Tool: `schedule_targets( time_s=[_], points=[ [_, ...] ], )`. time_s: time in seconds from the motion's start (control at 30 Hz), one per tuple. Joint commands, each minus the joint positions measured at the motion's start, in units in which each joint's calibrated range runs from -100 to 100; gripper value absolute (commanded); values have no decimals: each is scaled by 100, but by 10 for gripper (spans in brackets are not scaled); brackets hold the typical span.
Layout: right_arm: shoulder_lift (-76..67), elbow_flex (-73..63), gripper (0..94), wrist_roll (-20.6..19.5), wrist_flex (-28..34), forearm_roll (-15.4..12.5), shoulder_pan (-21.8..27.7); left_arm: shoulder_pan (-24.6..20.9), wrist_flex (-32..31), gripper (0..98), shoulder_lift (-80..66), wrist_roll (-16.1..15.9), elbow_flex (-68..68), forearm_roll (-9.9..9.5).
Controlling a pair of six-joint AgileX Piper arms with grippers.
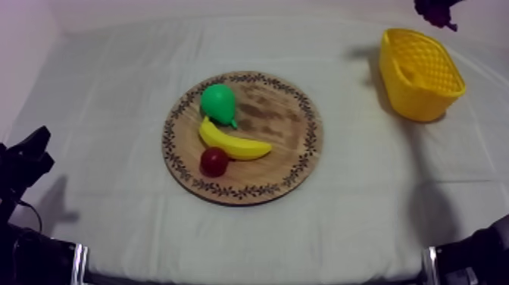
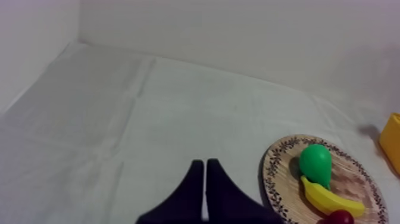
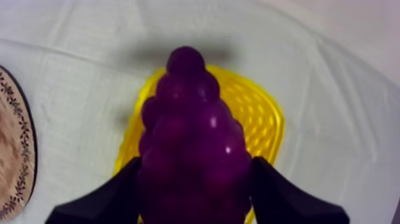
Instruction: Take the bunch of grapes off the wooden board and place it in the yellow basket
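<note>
No words, labels, brands, numbers or signs reading anywhere, rim of the wooden board (image 1: 291,121) carrying pattern, not lettering

The matte black, angular left arm (image 1: 21,170) has blocky edges, and a pale silver-white band (image 1: 76,263) rings its dark base. The matte black right arm (image 1: 473,254) carries a similar pale band (image 1: 430,265). The left gripper (image 2: 205,162) has two smooth black fingers tapering to narrow tips, while the right gripper (image 3: 196,167) has black fingers (image 3: 101,199) that are broad and sloping at their roots.
</note>
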Motion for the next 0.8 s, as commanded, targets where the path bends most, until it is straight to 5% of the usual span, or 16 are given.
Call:
schedule_targets(
  time_s=[0.0,0.77],
  points=[
    [28,165,287,-46,-72,24,19,0,-1,1,0,0,-2,-2],
    [717,1068,299,-217,-576,71,270,0,-1,1,0,0,-2,-2]
  ],
)
